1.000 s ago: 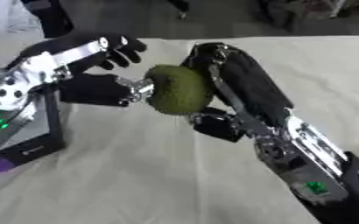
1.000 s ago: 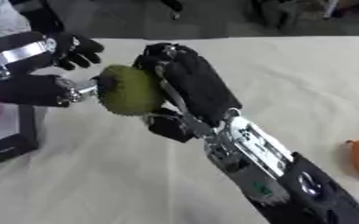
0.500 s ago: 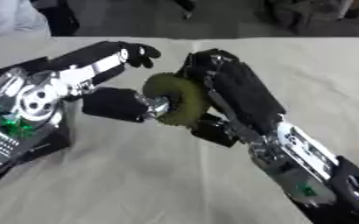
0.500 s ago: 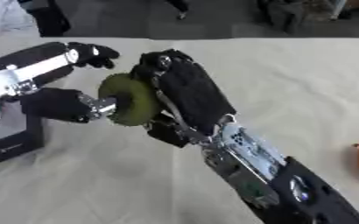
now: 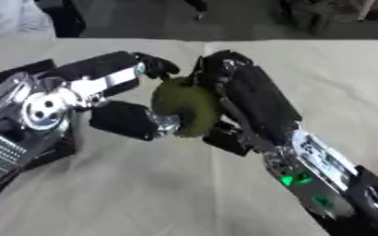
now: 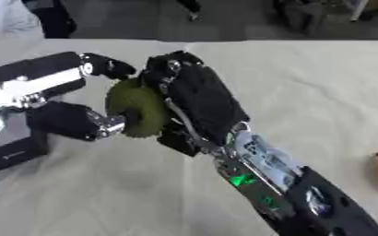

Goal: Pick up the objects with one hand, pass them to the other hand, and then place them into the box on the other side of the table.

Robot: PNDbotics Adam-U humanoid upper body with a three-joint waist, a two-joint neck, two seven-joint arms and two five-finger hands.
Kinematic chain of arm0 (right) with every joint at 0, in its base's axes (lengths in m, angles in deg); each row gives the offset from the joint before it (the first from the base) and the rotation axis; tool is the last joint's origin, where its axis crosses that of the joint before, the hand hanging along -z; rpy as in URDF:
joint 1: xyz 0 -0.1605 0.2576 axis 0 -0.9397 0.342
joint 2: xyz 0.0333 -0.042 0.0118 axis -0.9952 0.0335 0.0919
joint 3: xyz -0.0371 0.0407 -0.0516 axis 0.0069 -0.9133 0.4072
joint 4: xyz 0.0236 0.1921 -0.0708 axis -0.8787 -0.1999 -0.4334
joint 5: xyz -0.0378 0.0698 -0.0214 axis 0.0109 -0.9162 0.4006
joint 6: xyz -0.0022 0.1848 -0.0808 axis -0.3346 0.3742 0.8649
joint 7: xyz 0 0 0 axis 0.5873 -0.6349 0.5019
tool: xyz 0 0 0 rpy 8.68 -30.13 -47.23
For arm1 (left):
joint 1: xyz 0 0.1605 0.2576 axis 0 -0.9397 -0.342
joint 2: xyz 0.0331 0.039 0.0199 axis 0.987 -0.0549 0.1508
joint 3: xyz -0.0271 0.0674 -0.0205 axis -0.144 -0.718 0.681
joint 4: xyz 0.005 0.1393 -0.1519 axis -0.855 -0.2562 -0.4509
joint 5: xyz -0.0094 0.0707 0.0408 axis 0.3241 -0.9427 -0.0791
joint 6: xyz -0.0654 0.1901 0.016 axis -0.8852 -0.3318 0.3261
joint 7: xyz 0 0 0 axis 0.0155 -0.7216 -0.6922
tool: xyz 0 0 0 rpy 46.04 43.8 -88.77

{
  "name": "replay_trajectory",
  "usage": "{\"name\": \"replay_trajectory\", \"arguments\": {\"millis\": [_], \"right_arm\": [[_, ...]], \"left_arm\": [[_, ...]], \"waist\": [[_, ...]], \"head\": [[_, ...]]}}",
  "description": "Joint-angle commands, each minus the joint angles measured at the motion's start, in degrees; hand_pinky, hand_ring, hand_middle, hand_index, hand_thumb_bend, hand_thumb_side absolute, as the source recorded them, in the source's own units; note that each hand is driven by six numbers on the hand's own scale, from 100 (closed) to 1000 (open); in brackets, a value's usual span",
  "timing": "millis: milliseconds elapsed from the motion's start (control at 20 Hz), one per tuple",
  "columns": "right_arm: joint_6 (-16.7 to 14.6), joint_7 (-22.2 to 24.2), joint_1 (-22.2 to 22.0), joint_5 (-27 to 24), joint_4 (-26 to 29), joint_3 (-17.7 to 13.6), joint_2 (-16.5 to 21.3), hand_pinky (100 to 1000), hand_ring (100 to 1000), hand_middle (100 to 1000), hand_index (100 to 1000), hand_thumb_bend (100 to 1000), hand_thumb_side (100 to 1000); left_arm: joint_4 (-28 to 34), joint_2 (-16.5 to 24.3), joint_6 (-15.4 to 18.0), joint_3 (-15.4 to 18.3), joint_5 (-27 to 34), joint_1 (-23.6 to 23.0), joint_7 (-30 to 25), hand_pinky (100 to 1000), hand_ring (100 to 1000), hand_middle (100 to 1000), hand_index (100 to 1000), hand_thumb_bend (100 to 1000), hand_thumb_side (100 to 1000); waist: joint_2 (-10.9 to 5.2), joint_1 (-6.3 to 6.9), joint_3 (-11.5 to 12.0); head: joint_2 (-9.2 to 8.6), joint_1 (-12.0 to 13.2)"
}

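Beige table (image 5: 144,193): green fruit (image 5: 184,108) clasped between left hand (image 5: 132,99) and right hand (image 5: 245,99).

A pale cream cloth (image 5: 144,193) covers the table and fills most of the frame, lightly creased and evenly lit. Its far edge runs across the top, and beyond it lies a dark floor (image 6: 240,23). Dark, blurred shapes (image 5: 321,14) stand at the upper right, too indistinct to name.
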Motion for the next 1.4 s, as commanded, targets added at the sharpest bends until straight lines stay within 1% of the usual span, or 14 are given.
{"name": "replay_trajectory", "arguments": {"millis": [50,300,500,550,650,750,800,950,1150,1200,1250,1300,1350,1400], "right_arm": [[-1.1,-2.3,1.4,2.0,1.7,-0.5,-0.2,720,587,488,564,100,100],[-2.2,-4.7,1.4,2.9,1.4,-0.2,-0.3,714,585,488,563,100,100],[-2.7,-5.8,1.4,2.6,1.1,-0.1,-0.4,712,585,487,563,100,100],[-2.8,-5.8,1.4,2.5,0.9,0.0,-0.4,711,584,487,563,100,100],[-2.8,-5.5,1.3,2.2,0.6,0.1,-0.4,710,583,486,563,100,100],[-2.8,-5.0,1.2,2.0,0.3,0.2,-0.3,710,583,486,563,100,100],[-2.9,-4.8,1.1,2.0,0.3,0.2,-0.3,710,583,486,563,100,100],[-3.0,-4.1,1.0,1.8,0.2,0.3,-0.3,713,584,487,564,100,100],[-3.2,-3.3,1.0,1.8,0.2,0.3,-0.3,717,590,490,567,100,100],[-3.2,-3.2,1.0,1.7,0.2,0.3,-0.3,725,595,497,573,100,100],[-3.2,-3.3,0.9,1.7,0.2,0.3,-0.2,733,599,501,577,100,100],[-3.1,-3.4,0.9,1.6,0.2,0.3,-0.2,733,599,501,577,100,100],[-3.0,-3.5,0.9,1.5,0.1,0.3,-0.2,743,609,517,593,100,100],[-2.9,-3.5,0.9,1.4,0.0,0.3,-0.2,744,612,523,600,100,100]], "left_arm": [[-0.8,0.5,-10.2,-0.3,-0.7,0.7,-12.7,961,929,813,938,569,688],[-2.1,0.0,-9.7,-0.5,-1.0,1.0,-13.9,932,909,779,906,536,685],[-2.5,-0.5,-10.3,-0.1,-0.2,1.0,-12.9,894,854,665,818,470,655],[-2.2,-0.6,-10.7,0.4,0.3,1.0,-11.7,889,820,624,795,413,642],[-1.3,-1.0,-11.7,1.4,2.9,0.9,-7.5,868,780,594,774,321,624],[-0.2,-1.2,-12.3,2.3,7.6,0.8,-1.8,837,741,562,744,160,608],[0.1,-1.3,-12.4,2.5,10.5,0.7,1.4,826,733,556,739,110,614],[0.6,-1.4,-10.7,2.6,19.8,0.5,11.1,808,696,528,708,100,646],[0.8,-1.1,-5.9,1.3,29.5,0.3,20.0,802,676,507,685,100,508],[0.5,-1.1,-5.3,1.0,31.0,0.3,21.2,787,653,478,650,100,442],[0.2,-1.1,-5.1,0.7,32.0,0.3,22.1,769,623,446,605,100,407],[-0.2,-1.1,-5.3,0.4,32.5,0.3,22.8,769,623,446,605,100,407],[-0.6,-1.1,-5.8,0.2,32.6,0.3,23.4,720,537,351,491,100,372],[-1.2,-1.2,-6.7,-0.1,32.3,0.3,23.8,712,525,337,474,100,355]], "waist": [[-1.19,0.18,0.0],[-1.14,0.17,0.0],[-1.12,0.11,0.0],[-1.11,0.09,0.0],[-1.10,0.04,0.0],[-1.08,-0.02,0.1],[-1.07,-0.03,0.1],[-1.03,-0.06,0.0],[-0.95,-0.04,0.0],[-0.93,-0.04,0.0],[-0.92,-0.05,0.0],[-0.91,-0.06,-0.1],[-0.90,-0.07,-0.1],[-0.88,-0.09,-0.2]], "head": [[-0.53,0.3],[-0.78,0.4],[-0.66,0.4],[-0.65,0.3],[-0.64,0.0],[-0.66,-0.1],[-0.68,-0.2],[-0.65,-0.1],[-0.57,0.0],[-0.59,0.0],[-0.61,0.1],[-0.63,0.2],[-0.65,0.3],[-0.71,0.4]]}}
